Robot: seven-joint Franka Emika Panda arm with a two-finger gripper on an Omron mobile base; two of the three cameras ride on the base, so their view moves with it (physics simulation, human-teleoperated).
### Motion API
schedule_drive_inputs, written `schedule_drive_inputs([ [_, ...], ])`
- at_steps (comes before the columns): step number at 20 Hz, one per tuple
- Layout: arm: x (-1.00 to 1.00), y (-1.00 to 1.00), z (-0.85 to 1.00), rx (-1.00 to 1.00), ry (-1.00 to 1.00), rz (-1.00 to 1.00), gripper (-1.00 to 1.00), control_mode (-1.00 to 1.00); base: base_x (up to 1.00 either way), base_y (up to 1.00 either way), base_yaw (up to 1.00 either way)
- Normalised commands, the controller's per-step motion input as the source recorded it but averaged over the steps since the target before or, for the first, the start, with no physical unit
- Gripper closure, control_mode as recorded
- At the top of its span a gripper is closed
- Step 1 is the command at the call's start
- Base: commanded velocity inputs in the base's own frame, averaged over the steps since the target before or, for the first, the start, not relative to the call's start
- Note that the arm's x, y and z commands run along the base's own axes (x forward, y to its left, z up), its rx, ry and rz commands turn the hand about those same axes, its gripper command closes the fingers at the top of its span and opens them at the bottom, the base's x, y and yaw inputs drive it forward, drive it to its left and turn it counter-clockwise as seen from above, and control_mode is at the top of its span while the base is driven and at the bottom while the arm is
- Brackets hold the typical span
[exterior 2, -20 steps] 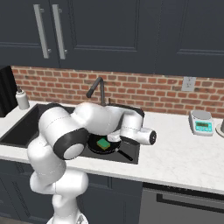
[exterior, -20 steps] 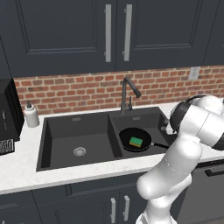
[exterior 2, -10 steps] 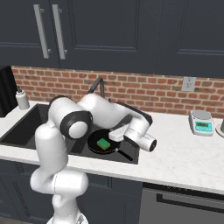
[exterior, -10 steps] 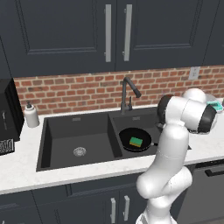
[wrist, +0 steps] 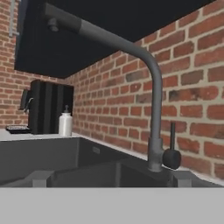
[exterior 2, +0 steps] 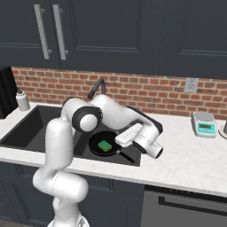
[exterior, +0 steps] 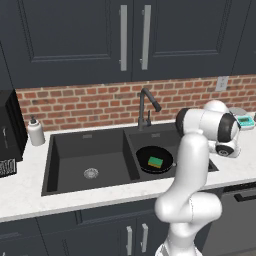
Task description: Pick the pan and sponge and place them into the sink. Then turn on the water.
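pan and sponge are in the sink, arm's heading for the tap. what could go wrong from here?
1. The faucet handle is a small dark lever beside the brick wall; the open tool could slide off it or graze the wall.
2. The spout hangs over the pan with the sponge on it, in the right basin of the sink; water may splash off the shallow pan onto the counter.

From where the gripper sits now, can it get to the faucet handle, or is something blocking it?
Probably yes. In the hand view the faucet and its side handle stand straight ahead with nothing between. The pan and sponge lie low in the sink, below that path.
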Motion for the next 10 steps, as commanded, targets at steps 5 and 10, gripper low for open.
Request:
schedule_drive_inputs([
  [5, 0.03, 0.00, 0.14, -0.01, -0.11, 0.00, -1.00, -1.00, 0.00, 0.00, 0.00],
  [10, 0.00, 0.16, 0.12, -0.13, -0.08, 0.00, -1.00, -1.00, 0.00, 0.00, 0.00],
])
